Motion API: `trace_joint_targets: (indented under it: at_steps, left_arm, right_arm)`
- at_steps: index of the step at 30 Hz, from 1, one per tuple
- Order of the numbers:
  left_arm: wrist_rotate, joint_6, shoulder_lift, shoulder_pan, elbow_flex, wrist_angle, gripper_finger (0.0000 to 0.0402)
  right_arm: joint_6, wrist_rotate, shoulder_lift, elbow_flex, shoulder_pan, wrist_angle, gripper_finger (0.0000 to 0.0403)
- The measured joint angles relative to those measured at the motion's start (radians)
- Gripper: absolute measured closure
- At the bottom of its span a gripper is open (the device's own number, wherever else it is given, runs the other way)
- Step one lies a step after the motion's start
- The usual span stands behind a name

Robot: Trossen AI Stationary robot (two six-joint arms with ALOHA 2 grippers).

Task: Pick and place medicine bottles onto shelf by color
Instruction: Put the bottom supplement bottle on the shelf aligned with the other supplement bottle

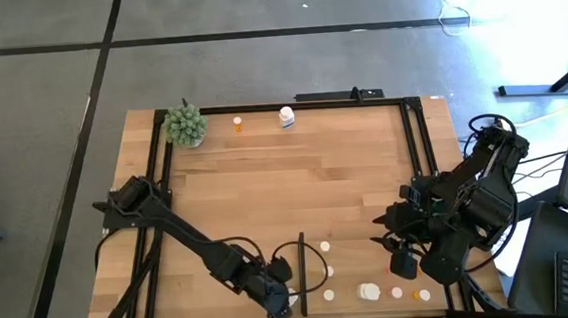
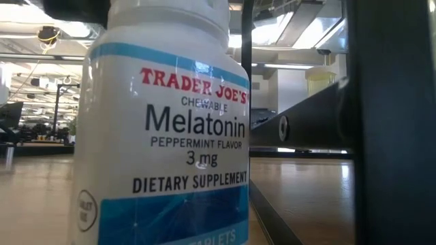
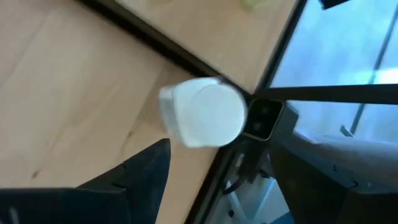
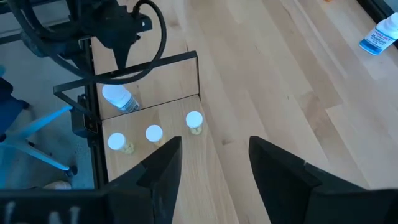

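A white medicine bottle with a white cap (image 3: pixel 205 112) stands upright on light wood, just ahead of my left gripper's open fingers (image 3: pixel 149 171). It is at the table's near edge, beside the shelf's black strip (image 1: pixel 302 273). The same bottle (image 4: pixel 118 98) sits below my left gripper (image 4: pixel 121 53) in the right wrist view, and it fills the low view (image 2: pixel 163 136). My left gripper (image 1: pixel 279 302) touches nothing. My right gripper (image 4: pixel 214 165) hangs open above the near right of the table (image 1: pixel 399 256). Three small white-capped bottles (image 4: pixel 153 133) stand in a row right of the strip.
A chunky white bottle (image 1: pixel 371 292) and two small orange ones (image 1: pixel 421 295) stand near the front edge. At the far edge are an orange bottle (image 1: pixel 237 124), a blue-labelled white bottle (image 1: pixel 287 117) and a green plant ball (image 1: pixel 185 124). A black frame (image 1: pixel 414 150) borders the table.
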Motion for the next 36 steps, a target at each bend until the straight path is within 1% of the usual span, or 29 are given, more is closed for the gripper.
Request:
trace_joint_targets:
  at_steps: [5, 9, 12, 22, 26, 28, 36]
  left_arm:
    - [-0.04, 0.06, 0.008, 0.004, 0.0, 0.024, 0.0133]
    - [-0.041, 0.069, 0.029, 0.006, -0.002, 0.032, 0.0133]
    - [-0.04, 0.073, 0.042, 0.006, 0.001, 0.073, 0.0133]
    - [-0.046, 0.096, 0.043, 0.006, 0.0, 0.07, 0.0133]
    - [-0.046, 0.096, 0.062, 0.006, -0.001, 0.066, 0.0133]
    - [-0.041, 0.095, 0.076, 0.006, 0.003, 0.098, 0.0133]
    - [-0.043, 0.096, 0.092, 0.006, 0.0, 0.088, 0.0133]
  right_arm:
    - [0.0, 0.0, 0.0, 0.0, 0.0, 0.002, 0.0214]
    - [0.0, 0.0, 0.0, 0.0, 0.0, 0.01, 0.0214]
    - [0.0, 0.0, 0.0, 0.0, 0.0, 0.013, 0.0214]
    - [0.0, 0.0, 0.0, 0.0, 0.0, 0.023, 0.0214]
    - [0.0, 0.0, 0.0, 0.0, 0.0, 0.024, 0.0214]
    - [0.0, 0.0, 0.0, 0.0, 0.0, 0.026, 0.0214]
    - [0.0, 0.0, 0.0, 0.0, 0.0, 0.046, 0.0214]
